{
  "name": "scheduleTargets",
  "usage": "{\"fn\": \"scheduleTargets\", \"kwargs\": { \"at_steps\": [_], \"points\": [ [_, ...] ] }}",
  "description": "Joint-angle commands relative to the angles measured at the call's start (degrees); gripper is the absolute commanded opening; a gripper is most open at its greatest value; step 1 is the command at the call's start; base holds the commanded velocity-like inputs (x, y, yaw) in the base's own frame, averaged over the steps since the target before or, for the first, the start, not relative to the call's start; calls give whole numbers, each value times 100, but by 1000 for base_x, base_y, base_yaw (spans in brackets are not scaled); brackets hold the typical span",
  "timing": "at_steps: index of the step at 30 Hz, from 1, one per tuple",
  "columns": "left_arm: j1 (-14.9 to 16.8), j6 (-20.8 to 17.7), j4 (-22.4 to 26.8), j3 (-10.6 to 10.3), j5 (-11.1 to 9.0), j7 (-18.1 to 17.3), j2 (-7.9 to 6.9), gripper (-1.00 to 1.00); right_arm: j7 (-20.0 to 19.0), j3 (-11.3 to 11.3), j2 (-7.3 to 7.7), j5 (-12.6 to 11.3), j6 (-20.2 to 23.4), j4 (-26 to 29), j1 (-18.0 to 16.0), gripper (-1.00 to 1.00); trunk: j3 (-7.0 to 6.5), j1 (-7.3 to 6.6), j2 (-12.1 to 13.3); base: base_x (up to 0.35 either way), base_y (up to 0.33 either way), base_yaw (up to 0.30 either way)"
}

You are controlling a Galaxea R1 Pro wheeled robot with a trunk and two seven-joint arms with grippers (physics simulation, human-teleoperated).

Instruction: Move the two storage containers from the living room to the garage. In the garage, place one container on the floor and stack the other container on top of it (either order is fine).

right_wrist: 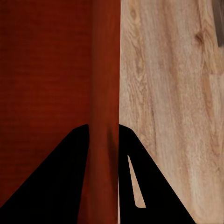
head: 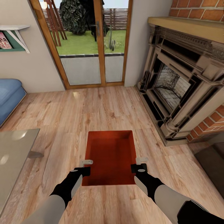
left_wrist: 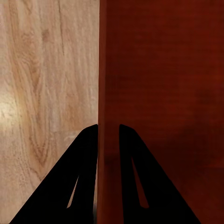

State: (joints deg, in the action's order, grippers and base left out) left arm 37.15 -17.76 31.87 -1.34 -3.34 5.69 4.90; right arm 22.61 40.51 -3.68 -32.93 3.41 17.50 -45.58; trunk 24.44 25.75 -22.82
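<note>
Above the living room's wood plank floor (head: pixel 93 105), an orange-red storage container (head: pixel 110 157) hangs between both tools — left tool (head: pixel 84 166) and right tool (head: pixel 140 165) each clamped astride a thin side wall — so uneven arm motion could twist it loose

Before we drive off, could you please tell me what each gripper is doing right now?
Left gripper: closed on the left wall of the orange-red bin.
Right gripper: closed on the bin's right wall.

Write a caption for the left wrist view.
Left gripper clamped astride the storage container's thin side wall, over wood plank floor.
</note>
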Motion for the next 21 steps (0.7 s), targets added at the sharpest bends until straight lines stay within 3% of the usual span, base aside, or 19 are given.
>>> {"fn": "scheduleTargets", "kwargs": {
  "at_steps": [1, 21],
  "points": [
    [3, 101, 24, 2, 114, 78, 2, -100, 50, 69, -1, -187, 37, 0, -3, -100, 0, 3, -10, 0, 0, 0],
    [3, 134, 21, -1, 114, 90, -7, -100, 50, 71, -10, -189, 37, 1, -3, -100, -181, 3, -10, 0, 0, 0]
  ]
}}
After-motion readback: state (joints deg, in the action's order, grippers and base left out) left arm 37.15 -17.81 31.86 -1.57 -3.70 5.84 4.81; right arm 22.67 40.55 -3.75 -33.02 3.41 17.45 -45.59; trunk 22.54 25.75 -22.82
